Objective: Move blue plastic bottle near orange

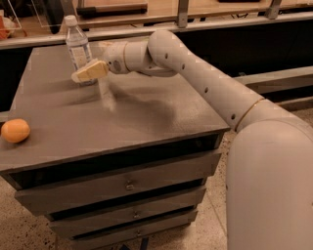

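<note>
The blue plastic bottle (78,48), clear with a white cap and pale label, stands upright at the far left of the grey cabinet top (146,114). My gripper (81,74) reaches in from the right and is at the bottle's base. Its near cream finger (91,71) lies across the front of the bottle's lower part, and the far finger is hidden. The jaws look open around the bottle. The orange (15,131) lies alone at the front left edge of the cabinet top, well away from the bottle and gripper.
The cabinet has several drawers (127,185) below its top. A dark shelf and wooden rail (195,12) run behind it. My white arm (220,93) stretches across the right half of the top. The speckled floor (215,229) lies below.
</note>
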Tool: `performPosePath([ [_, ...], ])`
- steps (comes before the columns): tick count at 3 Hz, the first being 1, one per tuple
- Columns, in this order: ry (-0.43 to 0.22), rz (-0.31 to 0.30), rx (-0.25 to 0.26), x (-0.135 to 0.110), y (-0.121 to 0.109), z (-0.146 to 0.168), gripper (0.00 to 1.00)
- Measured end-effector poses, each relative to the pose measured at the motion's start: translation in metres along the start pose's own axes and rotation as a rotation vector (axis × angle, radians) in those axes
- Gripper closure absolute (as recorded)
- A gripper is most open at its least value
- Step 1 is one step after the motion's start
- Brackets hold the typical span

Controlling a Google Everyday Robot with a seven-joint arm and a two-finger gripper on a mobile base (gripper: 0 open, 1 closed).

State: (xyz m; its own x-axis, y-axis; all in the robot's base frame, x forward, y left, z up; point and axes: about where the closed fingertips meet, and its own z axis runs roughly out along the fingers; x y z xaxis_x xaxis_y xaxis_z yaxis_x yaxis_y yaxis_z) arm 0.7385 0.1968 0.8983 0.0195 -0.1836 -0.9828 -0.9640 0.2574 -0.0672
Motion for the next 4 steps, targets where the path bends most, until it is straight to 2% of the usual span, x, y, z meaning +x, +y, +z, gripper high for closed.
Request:
performPosePath([
  [1,-0.003,0.002,-0.007,-0.002,-0.001,0.012,0.00],
  [2,-0.007,-0.006,-0.020,-0.001,-0.003,0.023,0.14],
  [4,-0.012,-0.027,-0.035,-0.002,-0.008,0.031,0.61],
])
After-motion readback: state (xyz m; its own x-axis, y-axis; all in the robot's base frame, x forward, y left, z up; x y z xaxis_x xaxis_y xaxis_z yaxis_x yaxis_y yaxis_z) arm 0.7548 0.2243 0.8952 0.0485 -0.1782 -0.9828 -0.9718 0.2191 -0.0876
